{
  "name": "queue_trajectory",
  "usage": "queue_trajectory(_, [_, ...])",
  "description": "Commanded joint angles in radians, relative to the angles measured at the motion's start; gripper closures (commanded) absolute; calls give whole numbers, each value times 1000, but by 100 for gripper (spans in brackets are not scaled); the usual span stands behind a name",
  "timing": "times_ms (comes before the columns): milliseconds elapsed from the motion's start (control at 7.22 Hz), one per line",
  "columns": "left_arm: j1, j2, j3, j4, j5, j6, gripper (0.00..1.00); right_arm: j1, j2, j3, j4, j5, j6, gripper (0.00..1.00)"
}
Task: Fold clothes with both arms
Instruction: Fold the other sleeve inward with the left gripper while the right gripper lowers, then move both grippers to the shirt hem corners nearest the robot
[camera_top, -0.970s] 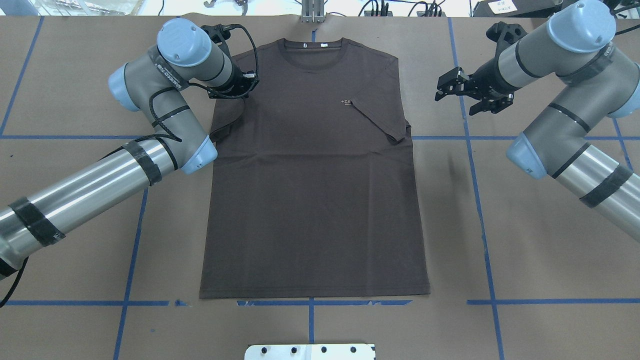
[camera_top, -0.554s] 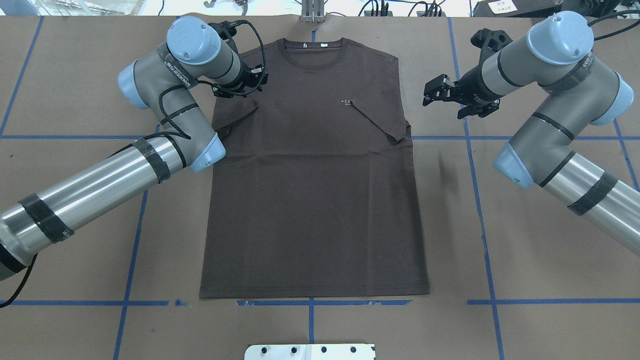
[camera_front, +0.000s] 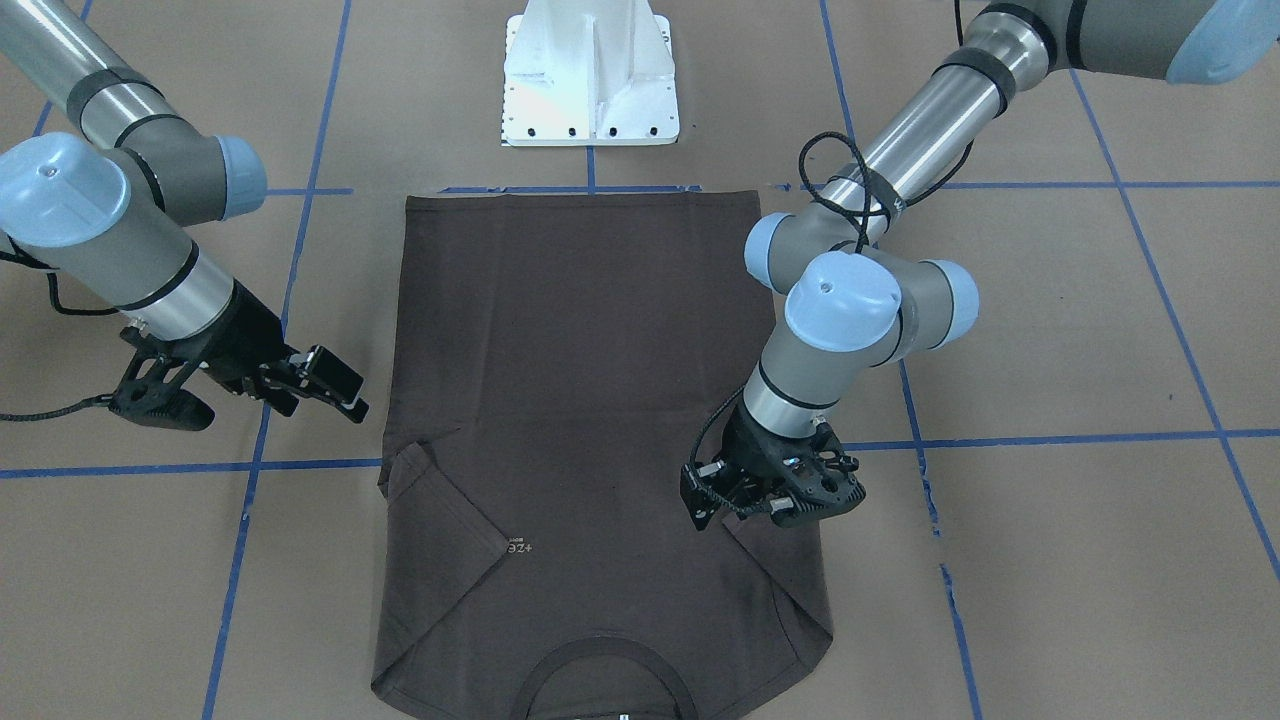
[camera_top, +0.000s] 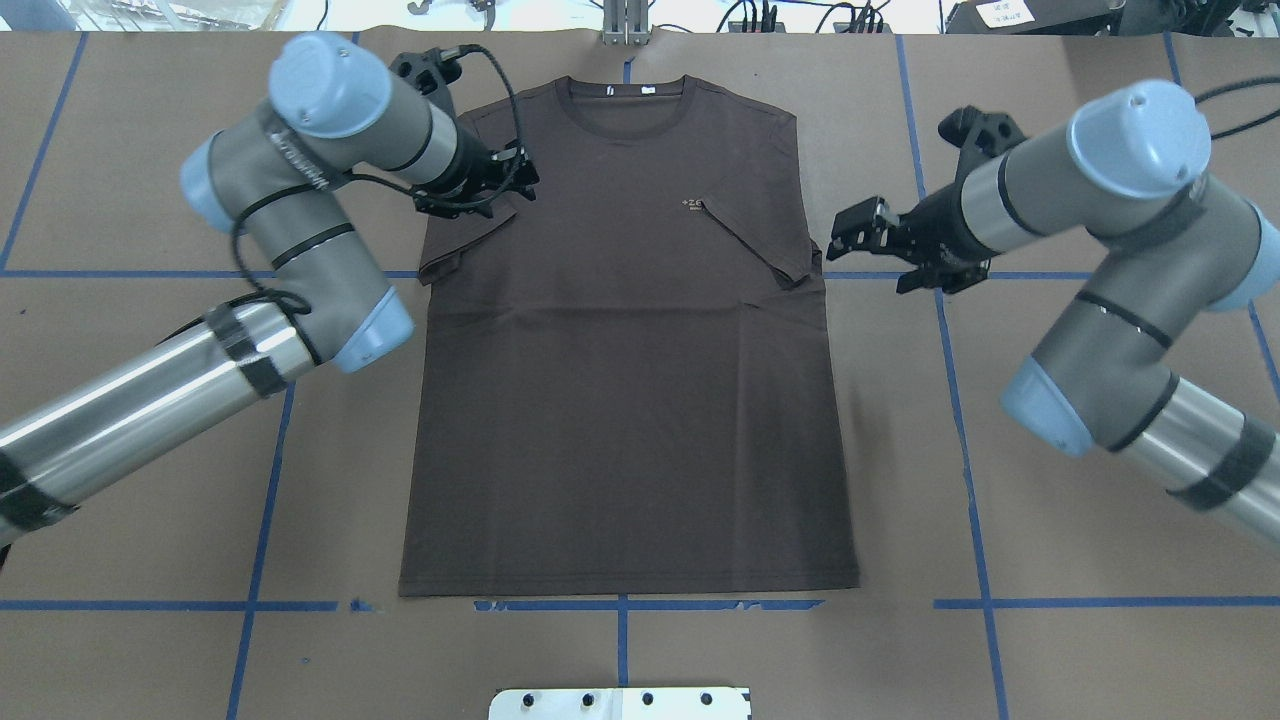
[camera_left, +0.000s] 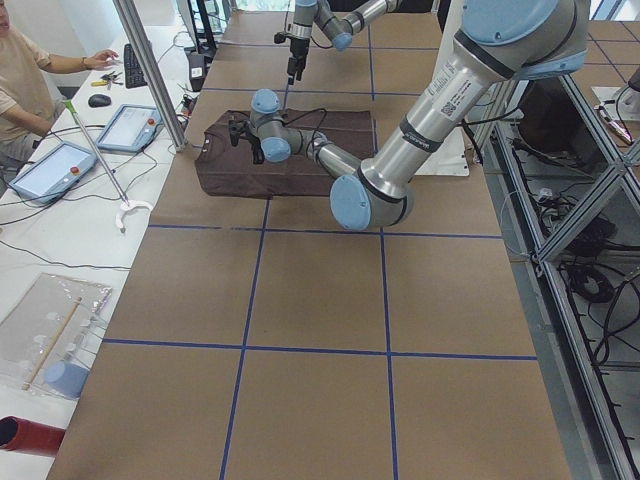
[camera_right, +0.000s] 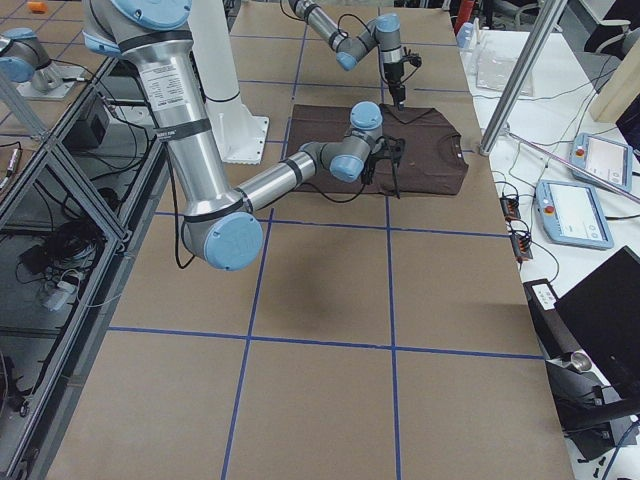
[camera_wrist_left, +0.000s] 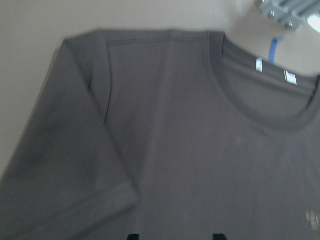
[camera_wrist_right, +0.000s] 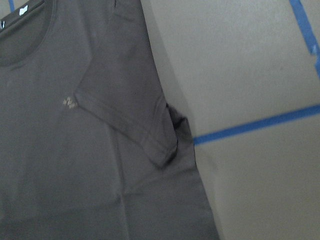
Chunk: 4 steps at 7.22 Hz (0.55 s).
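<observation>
T-shirt (camera_top: 620, 400) is flat mid-frame on the table (camera_top: 1000, 650), both sleeves (camera_top: 465, 240) tucked in now. Upper left, my left gripper (camera_top: 512, 186) just let go, jaws apart, empty. Over right, my right gripper (camera_top: 865, 250) slid closer, open, empty. Body fold's next, I reckon.

You work at a table (camera_top: 640, 660) with a plain brown top, divided into a grid by blue tape lines (camera_top: 1100, 603). Along its far edge runs a white desk (camera_left: 90, 250) carrying two tablets (camera_left: 131, 127), possibly control pendants. An aluminium post (camera_left: 150, 70) stands between table and desk.
</observation>
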Motion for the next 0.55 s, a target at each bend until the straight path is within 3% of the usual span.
queue_trajectory(0, [-1, 137, -204, 5, -114, 0, 35, -254, -78, 136, -4, -247, 217, 0])
queue_trajectory(277, [-1, 185, -292, 16, -122, -68, 35, -417, -191, 225, -22, -389, 346, 0])
queue_trajectory(416, [-1, 187, -289, 16, -122, -68, 35, -502, -203, 242, -91, -514, 455, 3])
